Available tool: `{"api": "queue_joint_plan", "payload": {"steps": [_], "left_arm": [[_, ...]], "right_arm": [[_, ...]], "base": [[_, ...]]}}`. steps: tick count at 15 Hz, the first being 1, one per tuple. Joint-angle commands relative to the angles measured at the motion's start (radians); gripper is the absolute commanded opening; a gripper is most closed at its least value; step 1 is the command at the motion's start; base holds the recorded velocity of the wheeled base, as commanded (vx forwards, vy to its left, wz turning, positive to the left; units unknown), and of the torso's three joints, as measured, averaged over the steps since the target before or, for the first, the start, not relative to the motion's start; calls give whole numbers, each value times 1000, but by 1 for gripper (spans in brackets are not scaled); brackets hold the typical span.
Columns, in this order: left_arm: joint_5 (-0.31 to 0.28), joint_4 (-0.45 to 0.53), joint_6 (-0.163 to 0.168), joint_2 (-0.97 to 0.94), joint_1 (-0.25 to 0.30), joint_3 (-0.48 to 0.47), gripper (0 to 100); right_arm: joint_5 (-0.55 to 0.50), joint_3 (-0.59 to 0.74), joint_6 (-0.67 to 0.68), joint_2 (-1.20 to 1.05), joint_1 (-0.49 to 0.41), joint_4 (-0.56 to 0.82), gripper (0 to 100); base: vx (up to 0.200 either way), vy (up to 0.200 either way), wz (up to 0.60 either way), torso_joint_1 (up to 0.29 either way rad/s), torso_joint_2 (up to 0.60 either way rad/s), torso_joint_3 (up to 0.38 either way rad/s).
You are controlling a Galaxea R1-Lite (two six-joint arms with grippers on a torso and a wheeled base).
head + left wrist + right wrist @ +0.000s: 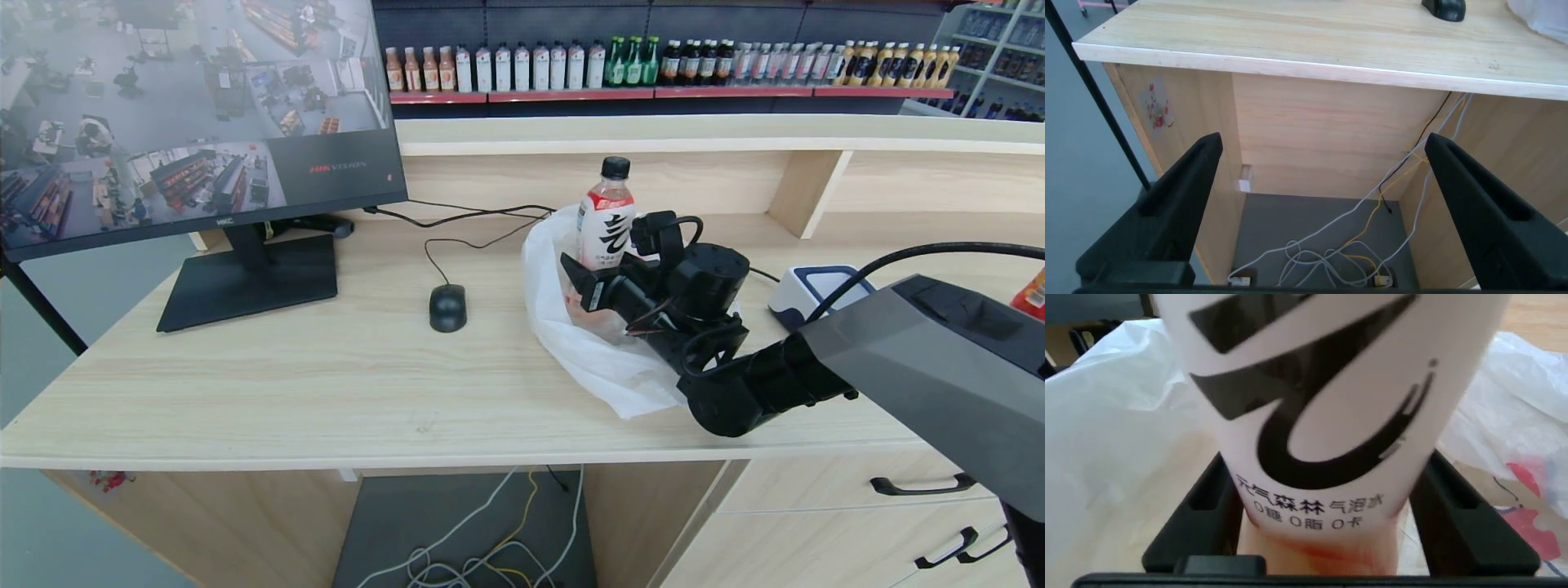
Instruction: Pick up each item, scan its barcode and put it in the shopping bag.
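Pinching the bottle (pixel 606 214) low on its body, the right gripper (pixel 581 282) held it upright in the mouth of the white shopping bag (pixel 596 359) on the desk (pixel 286 384). The bottle's base was hidden behind fingers and plastic. The arm covered part of the scanner (pixel 804 287). The left gripper (pixel 1324 151) hung spread wide and empty, facing the desk's open underside.

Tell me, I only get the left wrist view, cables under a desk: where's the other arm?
Observer: The right gripper is above the desk, at a white bag.
Operator: Holding anything?
Observer: Yes, a bottle, upright, its base seemingly inside the bag.
Operator: Any scanner around?
Observer: A white scanner sits on the desk, right of the bag.
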Motion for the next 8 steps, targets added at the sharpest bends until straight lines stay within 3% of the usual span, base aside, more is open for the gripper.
{"api": "queue_joint_plan", "payload": {"steps": [1, 8], "left_arm": [[0, 0, 0, 0, 0, 0, 100], [0, 0, 0, 0, 0, 0, 100]], "right_arm": [[1, 16, 3, -8, 2, -27, 100], [2, 41, 4, -20, -4, -50, 100]], "base": [[0, 0, 0, 0, 0, 0], [0, 0, 0, 0, 0, 0]]}}
